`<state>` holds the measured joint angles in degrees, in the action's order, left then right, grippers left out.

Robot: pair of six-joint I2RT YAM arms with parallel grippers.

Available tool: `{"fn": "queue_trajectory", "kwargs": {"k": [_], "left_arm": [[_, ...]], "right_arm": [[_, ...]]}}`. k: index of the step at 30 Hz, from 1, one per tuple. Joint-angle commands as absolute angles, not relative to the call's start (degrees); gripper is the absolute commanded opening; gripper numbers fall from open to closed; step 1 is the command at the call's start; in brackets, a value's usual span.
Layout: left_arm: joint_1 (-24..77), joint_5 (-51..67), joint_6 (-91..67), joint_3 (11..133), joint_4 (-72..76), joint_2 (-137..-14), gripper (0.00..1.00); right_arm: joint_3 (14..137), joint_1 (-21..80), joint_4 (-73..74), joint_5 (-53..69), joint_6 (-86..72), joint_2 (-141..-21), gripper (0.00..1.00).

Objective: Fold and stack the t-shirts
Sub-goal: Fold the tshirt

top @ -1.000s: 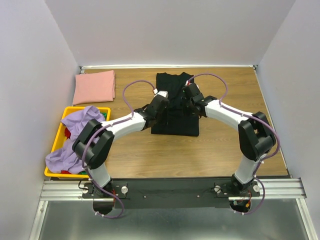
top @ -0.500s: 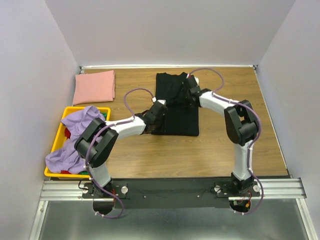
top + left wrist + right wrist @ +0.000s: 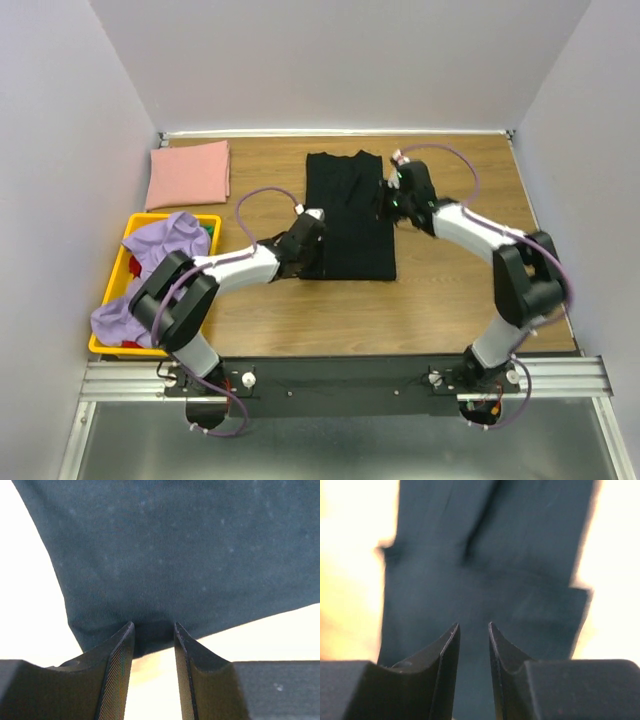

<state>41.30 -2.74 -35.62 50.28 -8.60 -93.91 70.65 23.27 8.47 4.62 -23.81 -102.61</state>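
The black t-shirt (image 3: 350, 215) lies flat on the table as a long narrow strip, its neck end toward the back wall. My left gripper (image 3: 310, 256) sits low at the strip's left edge near the front corner. In the left wrist view its jaws (image 3: 154, 626) stand open with the black t-shirt's (image 3: 175, 550) edge right at the tips. My right gripper (image 3: 391, 203) hovers at the strip's right edge, open (image 3: 473, 625) over the black cloth (image 3: 490, 555), nothing pinched. A folded pink t-shirt (image 3: 189, 173) lies at the back left. A lavender t-shirt (image 3: 150, 270) is heaped over the crate.
The yellow plastic crate (image 3: 140, 217) stands against the left wall, with other coloured items under the lavender cloth. White walls close in the table on three sides. Bare wood shows to the right of the black shirt and in front of it.
The black shirt, bunched at its upper part before, now lies smooth and longer. My right gripper stayed near the shirt's right edge. My left gripper drew back toward the front left.
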Motion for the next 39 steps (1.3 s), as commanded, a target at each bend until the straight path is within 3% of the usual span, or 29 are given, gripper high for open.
{"fn": "queue_trajectory", "kwargs": {"k": [1, 5, 9, 16, 23, 31, 39], "left_arm": [[41.8, -3.4, -38.8, 47.3, -7.0, -85.7, 0.47], [40.1, 2.4, -42.0, 35.5, 8.9, -72.7, 0.48], [37.3, 9.0, -44.8, 27.5, 25.4, -72.1, 0.47], [35.1, 14.1, -45.2, 29.3, 27.7, -83.0, 0.43], [29.5, 14.9, -53.1, 21.3, 31.0, -85.4, 0.40], [27.1, 16.0, -54.7, 17.8, 32.5, -77.0, 0.39], [29.7, 15.8, -53.3, 25.7, 35.7, -75.8, 0.40]], "right_arm": [[54.9, 23.5, -6.0, 21.9, -32.0, -91.6, 0.37], [38.6, 20.8, -19.2, 33.5, -38.8, -81.3, 0.39], [29.5, 16.2, -32.8, 42.6, -47.4, -80.7, 0.40], [21.1, 12.5, -54.5, 49.0, -55.7, -95.4, 0.40], [13.2, 3.4, -75.3, 54.6, -65.3, -113.6, 0.36], [14.4, 4.0, -71.7, 55.3, -67.9, -100.5, 0.42], [23.6, 9.0, -65.2, 50.0, -67.7, -96.0, 0.52]]}}
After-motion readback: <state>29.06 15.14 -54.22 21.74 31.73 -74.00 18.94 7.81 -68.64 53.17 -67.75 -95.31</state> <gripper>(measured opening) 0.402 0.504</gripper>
